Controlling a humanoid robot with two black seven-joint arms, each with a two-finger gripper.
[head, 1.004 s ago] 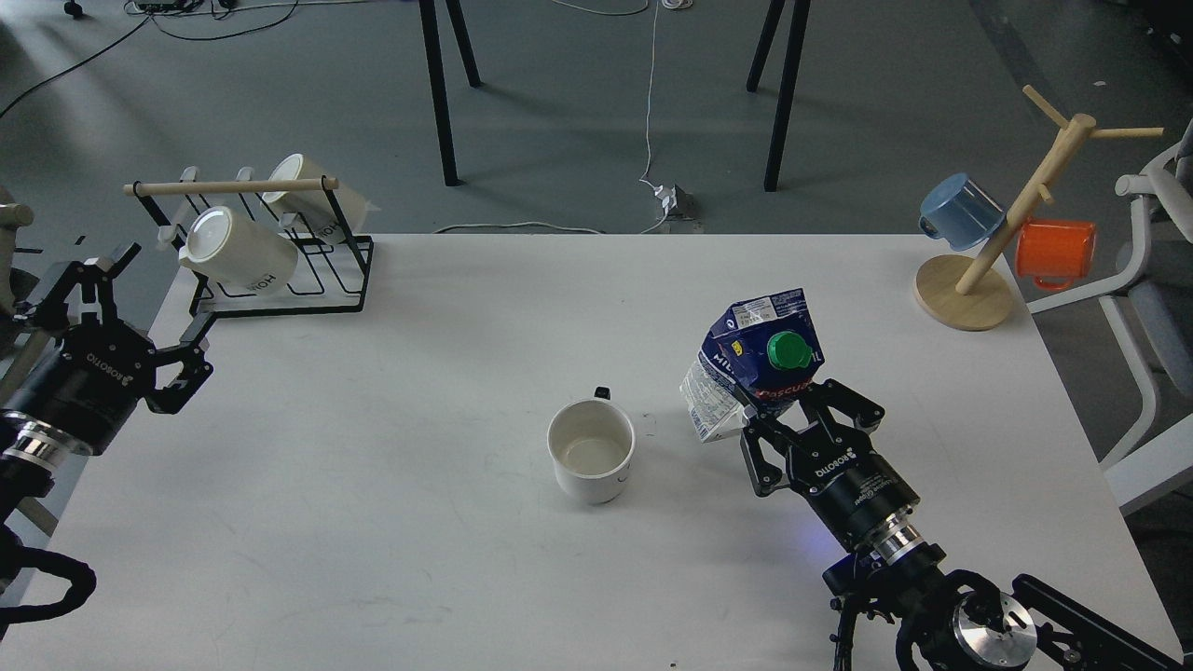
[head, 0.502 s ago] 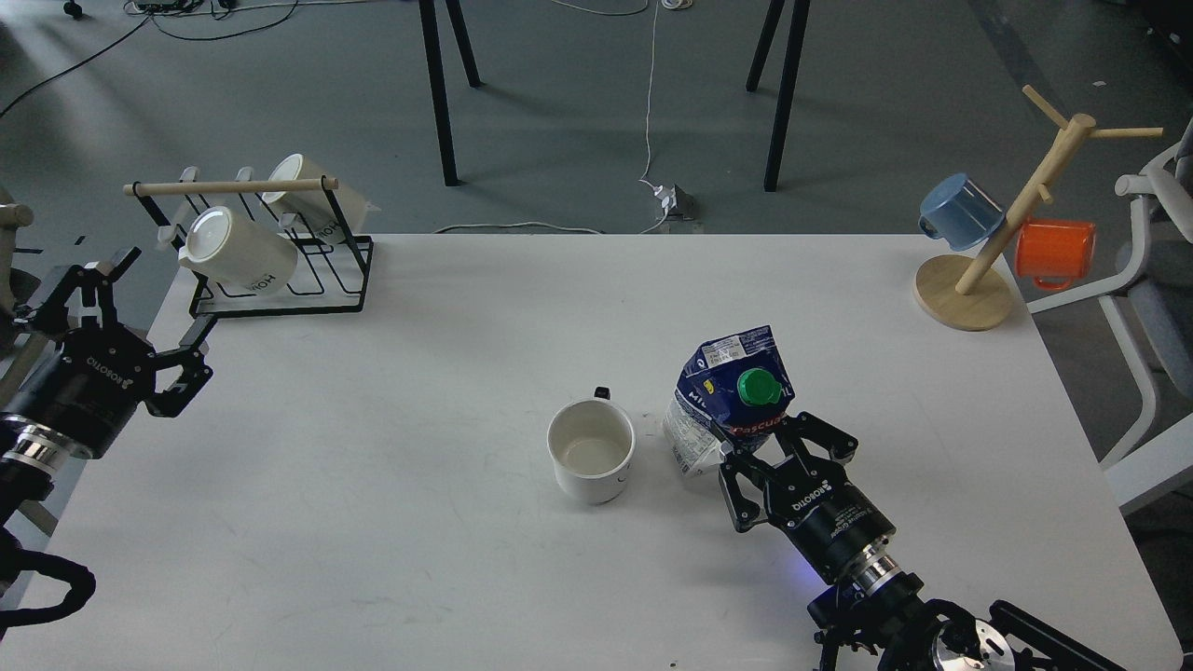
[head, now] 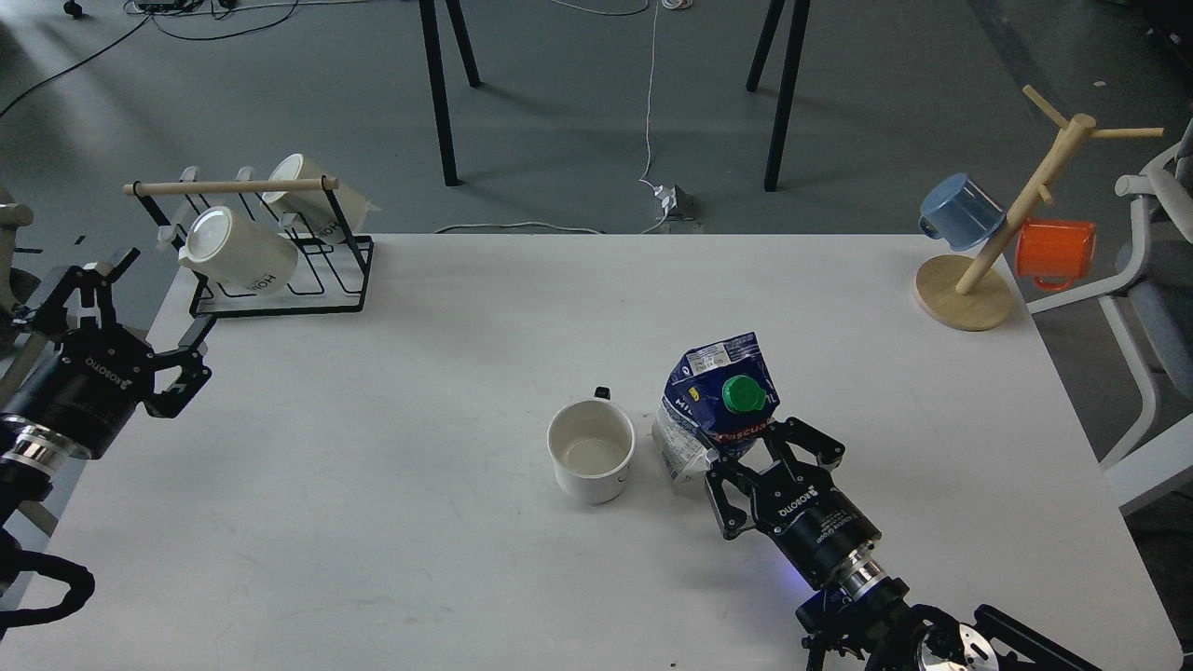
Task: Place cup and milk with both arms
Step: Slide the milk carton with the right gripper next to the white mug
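The white cup (head: 591, 453) stands upright and empty at the table's middle front, with its handle pointing away from me. The blue and white milk carton (head: 713, 396) with a green cap (head: 743, 393) is tilted just right of the cup. My right gripper (head: 762, 451) is shut on the carton's lower part from the near side. I cannot tell if the carton's base touches the table. My left gripper (head: 166, 293) is open and empty at the table's left edge, far from the cup.
A black wire rack (head: 280, 280) with two cream mugs (head: 238, 252) stands at the back left. A wooden mug tree (head: 969, 289) with a blue mug (head: 960, 212) and an orange mug (head: 1055, 253) stands at the back right. The white table (head: 373, 522) has bare room in front.
My right gripper has carried the milk carton left, lower and toward me, close beside the cup. The left arm has barely moved and the cup has stayed put.
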